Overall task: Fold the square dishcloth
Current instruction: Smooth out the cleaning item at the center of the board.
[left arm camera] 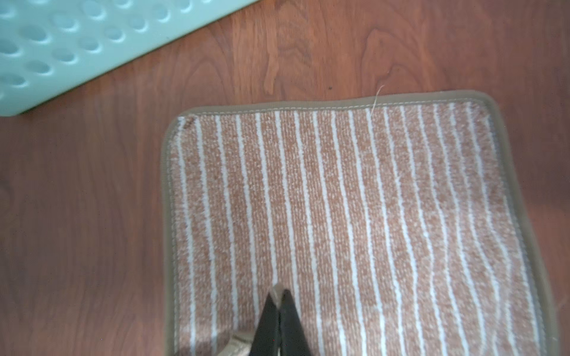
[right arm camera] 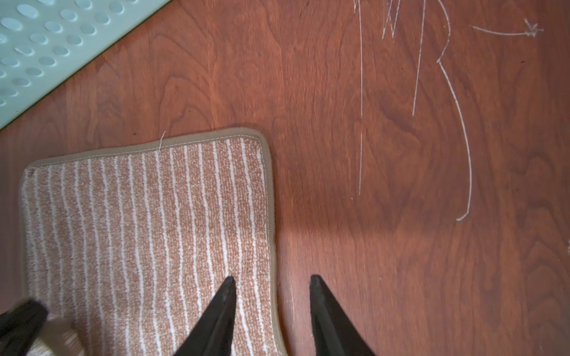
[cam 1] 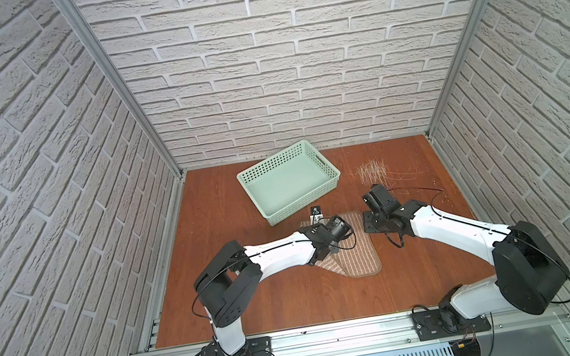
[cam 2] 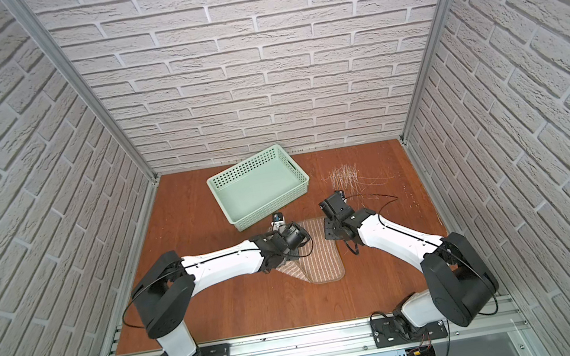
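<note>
top views, cloth: the square dishcloth (cam 1: 356, 249) lies on the table (cam 1: 258, 309) in the lower middle of the frame, between my left arm (cam 1: 276, 254) and my right arm (cam 1: 456, 228). its lower left part is turned up, with the stripes running slantwise there.
top views, basket: the green basket (cam 2: 276, 208) sits just above the cloth, not touching it.
top views, hidden: both wrists cover the working ends of my tools, and the left arm covers the cloth's left edge.
left wrist, tool: my left gripper (left arm camera: 279, 296) is pinched tight on a bit of the cloth's brown edging at the bottom middle of the frame, over the striped face.
left wrist, cut off: the cloth runs out of the bottom of the frame. i can find no corner loop.
right wrist, tool: my right gripper (right arm camera: 272, 279) stands agape astride the cloth's right edge, one jaw over the stripes, the other over bare wood. it holds nothing.
right wrist, also: neither jaw touches down. the dark blur at the lower left is probably my other tool.
step: i judge i am spreading the cloth for the first fold.
next: the left jaws need to let go of the edging once the cloth lies flat, then both grippers should close for the first fold.
</note>
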{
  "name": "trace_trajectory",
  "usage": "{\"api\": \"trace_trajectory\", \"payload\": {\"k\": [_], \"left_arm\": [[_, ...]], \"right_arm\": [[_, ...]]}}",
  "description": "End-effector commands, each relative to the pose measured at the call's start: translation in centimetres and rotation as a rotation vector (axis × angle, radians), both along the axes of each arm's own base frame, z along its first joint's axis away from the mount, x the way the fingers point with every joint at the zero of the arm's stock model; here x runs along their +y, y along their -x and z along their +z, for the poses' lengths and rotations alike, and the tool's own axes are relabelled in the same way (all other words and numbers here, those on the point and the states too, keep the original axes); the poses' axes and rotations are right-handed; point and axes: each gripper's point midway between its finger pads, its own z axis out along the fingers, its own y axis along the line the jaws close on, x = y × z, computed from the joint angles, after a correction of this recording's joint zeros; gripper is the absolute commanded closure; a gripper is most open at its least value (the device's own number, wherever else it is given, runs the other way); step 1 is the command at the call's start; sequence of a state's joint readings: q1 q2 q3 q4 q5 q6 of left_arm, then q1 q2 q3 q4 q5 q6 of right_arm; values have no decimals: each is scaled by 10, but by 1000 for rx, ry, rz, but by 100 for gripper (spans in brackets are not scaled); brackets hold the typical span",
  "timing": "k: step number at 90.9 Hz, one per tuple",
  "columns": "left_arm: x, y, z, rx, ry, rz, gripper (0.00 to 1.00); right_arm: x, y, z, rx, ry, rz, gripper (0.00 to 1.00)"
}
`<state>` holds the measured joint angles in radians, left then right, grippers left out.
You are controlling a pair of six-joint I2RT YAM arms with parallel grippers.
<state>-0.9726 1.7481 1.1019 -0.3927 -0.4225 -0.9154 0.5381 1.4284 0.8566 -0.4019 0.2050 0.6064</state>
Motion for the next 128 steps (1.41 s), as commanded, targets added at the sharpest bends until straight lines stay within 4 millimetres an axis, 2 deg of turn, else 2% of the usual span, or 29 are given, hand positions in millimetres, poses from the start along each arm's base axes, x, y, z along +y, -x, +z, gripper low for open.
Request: {"api": "trace_trajectory", "payload": {"k": [1,16,32,40,58,65,69,78,84,94,103,114,122,128], "left_arm": [[25,17,5,-18,3,88,100],[44,45,-4,2,59,192,100],[63,70,-5,-17,45,259,89],[72,78,-9,-14,34,288,88],[92,99,-32,64,52,364,89],[98,107,-33,83,70,387,86],[100,112,-32,91,78,392,77],[101,118,-30,94,101,393,43],[105,118,-26,87,97,402,35],[114,113,-10,33,96,420,31],[130,98,19,-56,92,446,16],[137,63,55,-137,69,371,3],[139,37,75,-168,46,319,2],[140,20,78,-159,28,282,2]], "right_arm": [[3,-3,-8,9,-12,-2,59],[9,-6,-15,32,-24,8,60],[13,-9,-20,51,-21,18,61],[14,-12,-18,51,-7,23,61],[10,-18,-10,44,35,20,62],[9,-20,-6,38,44,22,62],[10,-22,-4,33,46,24,62],[12,-25,-1,27,47,29,62],[13,-27,0,23,44,32,62],[15,-31,1,20,45,39,63],[17,-34,0,33,47,57,64],[19,-40,-2,54,42,69,66],[21,-43,-6,72,25,74,66],[21,-46,-7,84,20,74,66]]}}
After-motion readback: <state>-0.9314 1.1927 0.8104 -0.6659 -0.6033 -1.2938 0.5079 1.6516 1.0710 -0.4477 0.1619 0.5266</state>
